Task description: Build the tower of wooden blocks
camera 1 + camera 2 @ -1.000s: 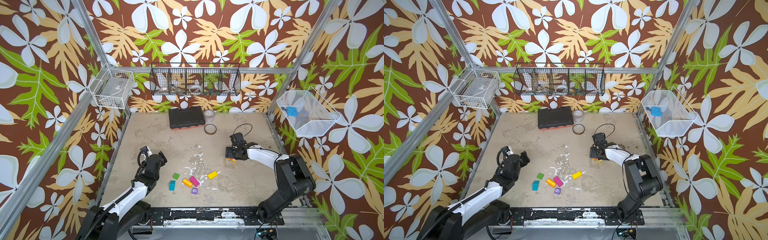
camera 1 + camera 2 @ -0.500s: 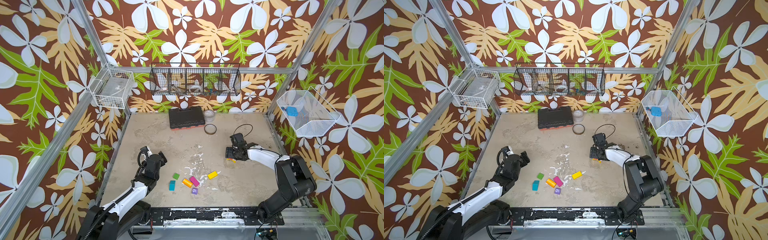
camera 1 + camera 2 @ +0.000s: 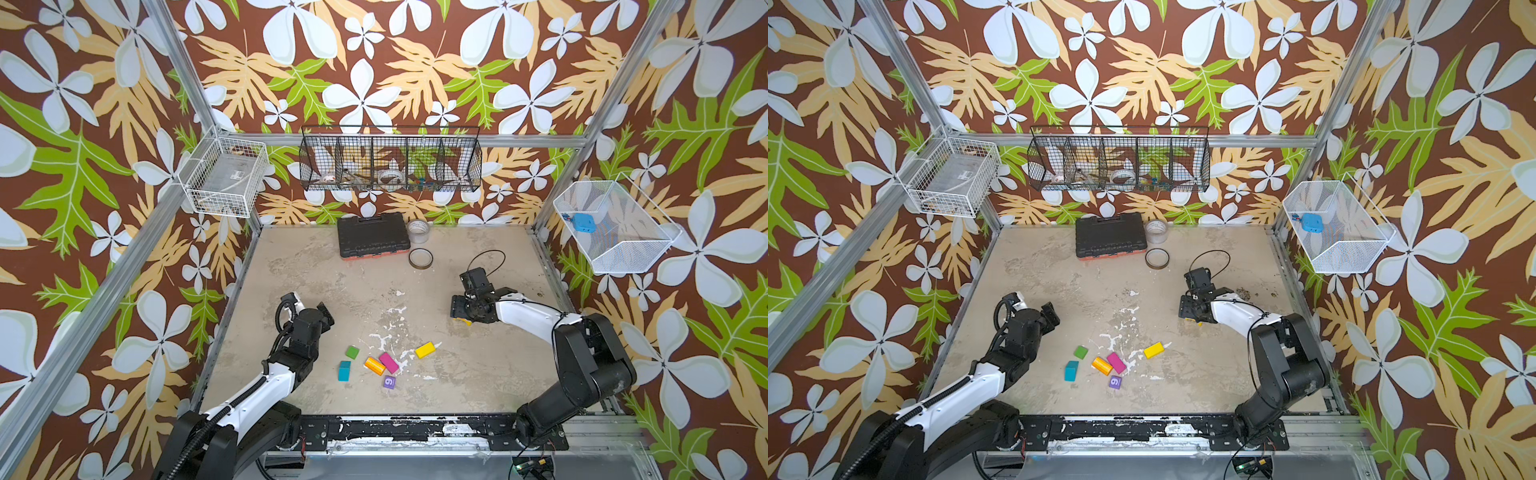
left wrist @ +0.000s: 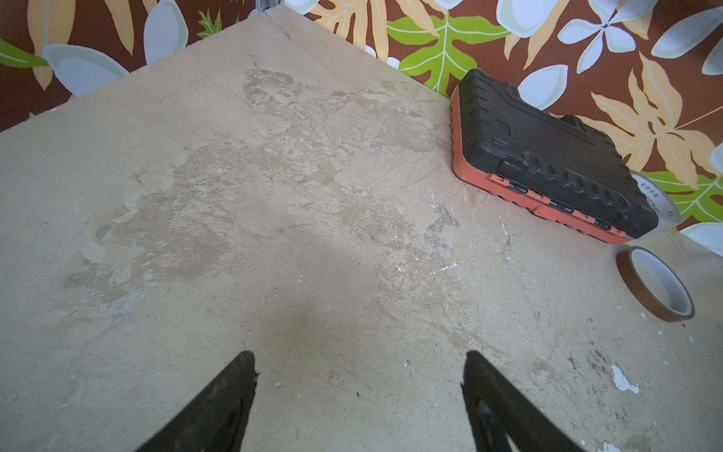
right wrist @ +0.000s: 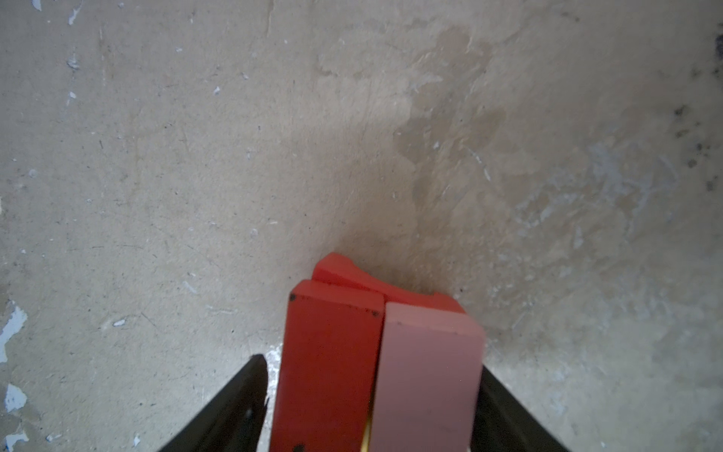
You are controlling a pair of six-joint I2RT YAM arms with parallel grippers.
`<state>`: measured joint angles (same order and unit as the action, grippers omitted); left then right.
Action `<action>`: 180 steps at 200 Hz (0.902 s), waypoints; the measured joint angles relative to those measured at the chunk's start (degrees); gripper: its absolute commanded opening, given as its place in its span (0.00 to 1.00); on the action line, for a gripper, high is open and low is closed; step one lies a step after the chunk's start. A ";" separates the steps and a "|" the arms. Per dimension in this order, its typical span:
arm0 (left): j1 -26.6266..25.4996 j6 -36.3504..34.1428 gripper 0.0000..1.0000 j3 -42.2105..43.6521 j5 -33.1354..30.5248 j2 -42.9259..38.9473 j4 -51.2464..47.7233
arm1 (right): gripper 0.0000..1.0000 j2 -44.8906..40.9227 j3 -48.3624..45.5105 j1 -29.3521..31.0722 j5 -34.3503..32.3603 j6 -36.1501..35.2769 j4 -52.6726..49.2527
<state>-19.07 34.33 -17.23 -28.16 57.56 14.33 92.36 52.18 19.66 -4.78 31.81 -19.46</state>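
The right claw (image 5: 373, 366) stands over the small tower (image 5: 336, 395), its jaws apart on either side of the top layer, a red block (image 5: 328, 344) and a pink block (image 5: 426, 375) lying side by side. One finger (image 5: 508, 422) lies against the pink block. A sliver of table (image 5: 156, 156) shows between the other finger and the red block, so the pair is not clamped. Beneath them a red arched block (image 5: 344, 272) juts out past the fingertips.

The left claw (image 4: 359, 354) is wide open with nothing between its jaws. A black case (image 4: 547, 164) and a brown tape ring (image 4: 657, 285) lie well ahead of it.

Between the two claws, nearer the arms' bases, lie loose blocks: green (image 3: 352, 352), teal (image 3: 344, 370), orange (image 3: 374, 365), magenta (image 3: 389, 362), yellow (image 3: 425, 350) and a purple cube (image 3: 389, 382).
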 measured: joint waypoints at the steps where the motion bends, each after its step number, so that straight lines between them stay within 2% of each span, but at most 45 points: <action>1: 0.00 0.02 0.84 0.00 0.00 0.00 0.00 | 0.77 0.00 0.00 0.00 0.00 0.07 0.00; 58: 0.00 0.02 0.84 0.00 0.00 0.00 0.00 | 0.81 -1.07 -0.87 0.17 0.07 0.90 0.13; 180: 0.00 0.02 0.84 0.00 0.00 0.17 0.02 | 0.81 -5.79 -3.89 1.36 0.17 2.43 0.33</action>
<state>-19.07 34.35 -17.23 -28.16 57.74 14.35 86.56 48.29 21.02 -4.60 34.24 -19.14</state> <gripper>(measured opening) 0.842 0.806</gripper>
